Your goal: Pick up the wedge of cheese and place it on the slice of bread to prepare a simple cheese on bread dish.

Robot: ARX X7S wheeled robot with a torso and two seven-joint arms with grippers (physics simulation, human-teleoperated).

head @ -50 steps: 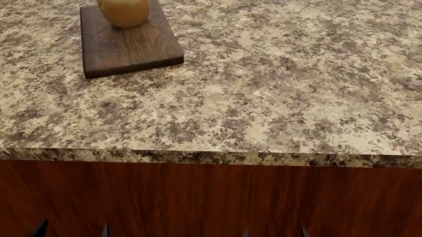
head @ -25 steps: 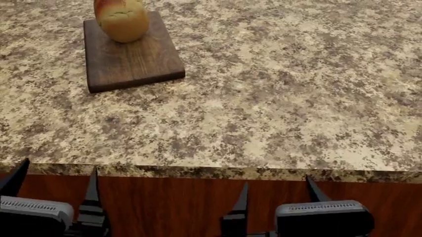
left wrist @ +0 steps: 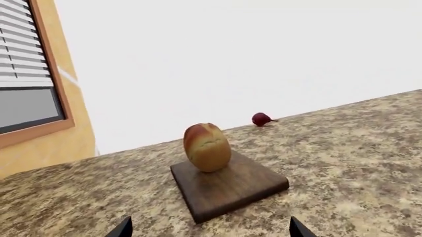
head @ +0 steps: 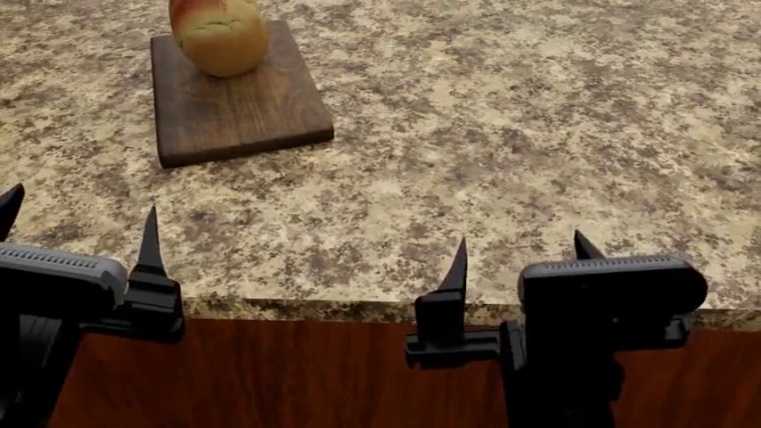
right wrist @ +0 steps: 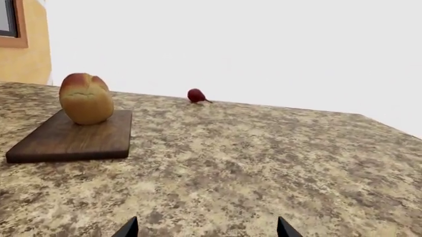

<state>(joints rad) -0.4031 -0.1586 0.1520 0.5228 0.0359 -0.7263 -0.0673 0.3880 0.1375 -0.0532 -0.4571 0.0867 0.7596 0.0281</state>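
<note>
Countertop [head: 511, 134]: speckled granite-look stone, smooth, low sheen; front face below its near edge glossy reddish wood. Cutting board [head: 238, 107]: dark wood, visible grain, matt. Slice of bread [head: 220, 36]: matt golden crust, cracked. Gripper fingers [head: 150, 245]: matt black plastic

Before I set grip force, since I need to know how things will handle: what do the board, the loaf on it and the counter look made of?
The board looks like dark stained wood, matte, with visible grain. The loaf looks like baked bread: golden-tan, reddish crust, thin cracks. The counter looks like speckled granite or a laminate imitation; the render leaves that open.
</note>
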